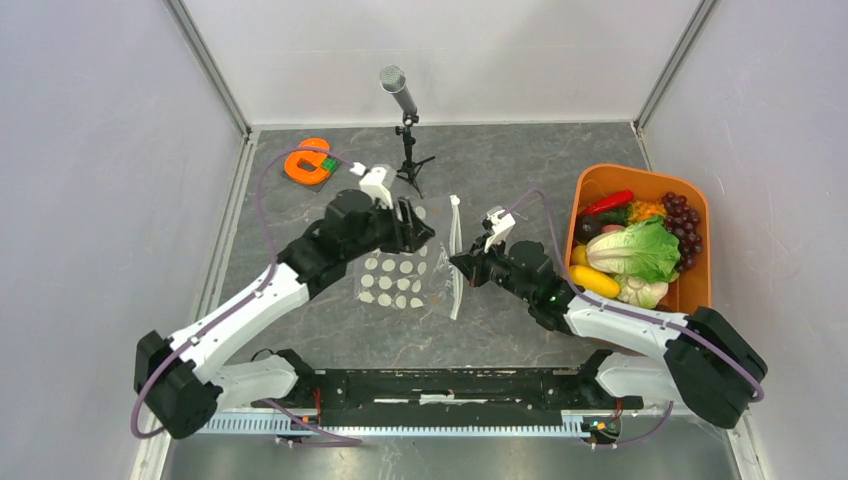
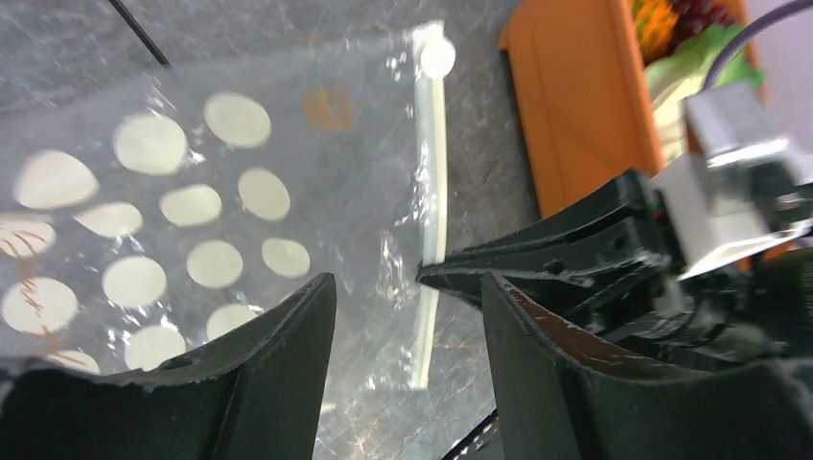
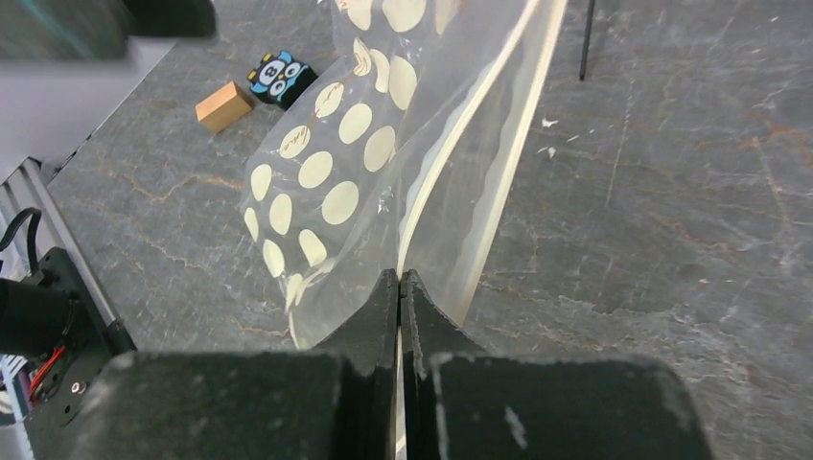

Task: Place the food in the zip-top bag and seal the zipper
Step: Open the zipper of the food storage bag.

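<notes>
The clear zip-top bag (image 1: 405,280) with white dots lies mid-table; it also shows in the left wrist view (image 2: 192,201) and the right wrist view (image 3: 336,172). Its zipper (image 1: 456,250) is the whitish strip along the right edge. My right gripper (image 1: 462,264) is shut on one lip of the zipper (image 3: 451,172) and lifts it, so the mouth gapes. My left gripper (image 1: 420,235) is open and empty above the bag's far right part, its fingers (image 2: 288,345) left of the zipper (image 2: 431,192). The food (image 1: 635,250) lies in the orange tub (image 1: 590,185) at the right.
A microphone on a small tripod (image 1: 405,120) stands behind the bag. An orange tape dispenser (image 1: 308,162) lies at the far left. A small wooden block (image 3: 222,105) and a owl-print block (image 3: 282,77) lie at the table's left. White walls enclose three sides.
</notes>
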You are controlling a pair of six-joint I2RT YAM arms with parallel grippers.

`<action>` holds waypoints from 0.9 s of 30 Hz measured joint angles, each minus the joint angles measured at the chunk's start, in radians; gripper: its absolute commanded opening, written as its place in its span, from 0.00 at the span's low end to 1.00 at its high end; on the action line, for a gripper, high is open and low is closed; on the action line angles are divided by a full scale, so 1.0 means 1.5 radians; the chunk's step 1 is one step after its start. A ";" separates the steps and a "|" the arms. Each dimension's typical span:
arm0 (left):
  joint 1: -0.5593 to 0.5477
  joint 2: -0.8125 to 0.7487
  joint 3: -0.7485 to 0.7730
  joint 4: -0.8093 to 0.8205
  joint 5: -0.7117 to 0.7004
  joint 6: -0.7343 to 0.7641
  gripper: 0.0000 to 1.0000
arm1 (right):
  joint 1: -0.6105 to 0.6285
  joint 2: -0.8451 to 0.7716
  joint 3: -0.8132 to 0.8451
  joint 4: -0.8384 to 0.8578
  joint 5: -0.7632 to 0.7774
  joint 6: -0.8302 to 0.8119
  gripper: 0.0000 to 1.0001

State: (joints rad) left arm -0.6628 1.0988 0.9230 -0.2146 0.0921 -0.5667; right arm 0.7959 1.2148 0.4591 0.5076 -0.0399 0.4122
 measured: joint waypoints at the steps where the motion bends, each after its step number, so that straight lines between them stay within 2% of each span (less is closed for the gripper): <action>1: -0.020 0.016 0.005 -0.006 -0.015 0.003 0.64 | 0.001 -0.012 0.000 -0.006 0.009 -0.004 0.00; 9: -0.122 0.078 0.038 -0.027 -0.095 0.025 0.63 | 0.012 -0.024 0.000 -0.031 0.031 -0.012 0.00; 23: -0.155 0.200 0.085 -0.032 -0.168 0.032 0.58 | 0.027 -0.024 0.000 -0.038 0.035 -0.011 0.01; 27: -0.157 0.215 0.104 -0.037 -0.184 0.038 0.52 | 0.028 -0.024 0.000 -0.041 0.042 -0.012 0.01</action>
State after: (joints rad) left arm -0.8986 1.4208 1.0790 -0.2699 -0.1837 -0.5091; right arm 0.8383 1.1790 0.4591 0.4454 0.0238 0.3935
